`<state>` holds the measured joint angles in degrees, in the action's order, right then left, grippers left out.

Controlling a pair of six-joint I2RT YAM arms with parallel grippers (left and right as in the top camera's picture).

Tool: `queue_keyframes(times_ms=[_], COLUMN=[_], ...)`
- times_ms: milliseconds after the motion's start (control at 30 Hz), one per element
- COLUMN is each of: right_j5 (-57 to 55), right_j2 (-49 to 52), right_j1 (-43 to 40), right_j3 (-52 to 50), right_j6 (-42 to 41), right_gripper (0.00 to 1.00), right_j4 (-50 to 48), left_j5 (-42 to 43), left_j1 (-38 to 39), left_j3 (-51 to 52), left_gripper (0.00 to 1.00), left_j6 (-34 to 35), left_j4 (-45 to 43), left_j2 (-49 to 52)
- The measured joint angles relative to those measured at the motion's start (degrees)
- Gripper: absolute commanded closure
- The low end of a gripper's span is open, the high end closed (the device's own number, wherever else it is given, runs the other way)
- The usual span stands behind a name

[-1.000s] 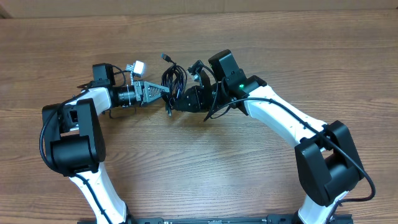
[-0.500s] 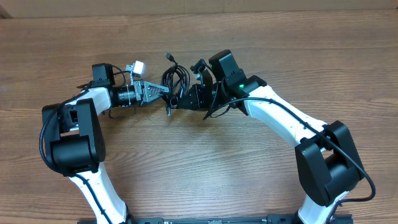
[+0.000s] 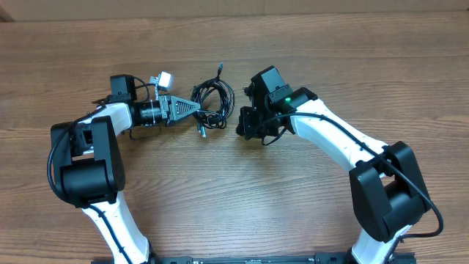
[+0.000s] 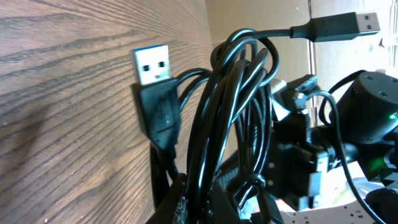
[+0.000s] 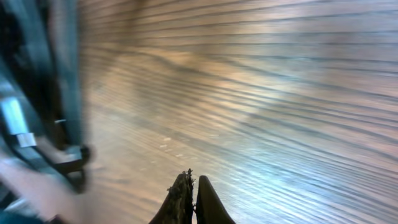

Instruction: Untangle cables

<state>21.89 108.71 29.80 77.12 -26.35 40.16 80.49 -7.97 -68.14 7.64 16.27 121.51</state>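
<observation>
REMOTE STATION: At the bottom of the left wrist view, my left gripper (image 4: pixel 210 210) is clamped tight on the cables (image 4: pixel 233 118). The black cords run down between its jaws and fan upward from there in a bunched coil. This is the anchoring half of the job as I read it: one claw pins the bundle while the other is free to work a strand loose.

Just past the grip, a blue-tongued USB plug (image 4: pixel 152 65) hangs above the wooden table (image 3: pixel 242 198). A second plug (image 4: pixel 359 23) sticks out at the far top of the coil on a free length of cord. From overhead, the bundle sits as a small loose knot of loops at the tip of the left claw, with one plug end trailing toward me and another pointing away.

Beyond the coil, my right gripper (image 5: pixel 192 182) stands apart from the cables. Its fingers are pressed together with nothing between them, and its own camera shows blurred wood grain ahead and part of the cables at the left. No cord is separated yet, so I judge the untangling barely begun.

The next move, in my view, calls for opening the right claw and bringing it back to the coil. It should pick a single strand or plug end, probably the free one at the far side, not the whole bunch. Then it should draw that end out slowly while the left grip holds.
</observation>
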Motion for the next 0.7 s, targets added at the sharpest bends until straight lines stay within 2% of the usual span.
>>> queue_keyframes(times_ms=[167, 233, 267, 300, 533, 700], right_j5=[-4.3, -2.3, -0.4, 1.6, 19.3, 23.2], right_j2=[0.0, 0.0, 0.0, 0.0, 0.0, 0.0], right_j1=[-0.1, -0.1, -0.2, -0.2, -2.6, -3.7], right_j3=[0.0, 0.0, 0.0, 0.0, 0.0, 0.0], right_j6=[-0.4, 0.6, 1.5, 2.1, 4.6, 4.9], right_gripper=[0.96, 0.86, 0.75, 0.71, 0.61, 0.61], right_j4=[1.3, -0.5, -1.6, -2.5, -7.5, -7.1], left_j5=[-0.2, -0.2, -0.2, -0.2, -0.1, -0.2], left_j1=[0.0, 0.0, 0.0, 0.0, 0.0, 0.0], left_j3=[0.0, 0.0, 0.0, 0.0, 0.0, 0.0], left_gripper=[0.96, 0.96, 0.96, 0.96, 0.96, 0.96], left_j6=[0.9, 1.1, 1.2, 1.3, 1.4, 1.4], left_j4=[0.0, 0.0, 0.0, 0.0, 0.0, 0.0], left_j2=[0.0, 0.0, 0.0, 0.0, 0.0, 0.0])
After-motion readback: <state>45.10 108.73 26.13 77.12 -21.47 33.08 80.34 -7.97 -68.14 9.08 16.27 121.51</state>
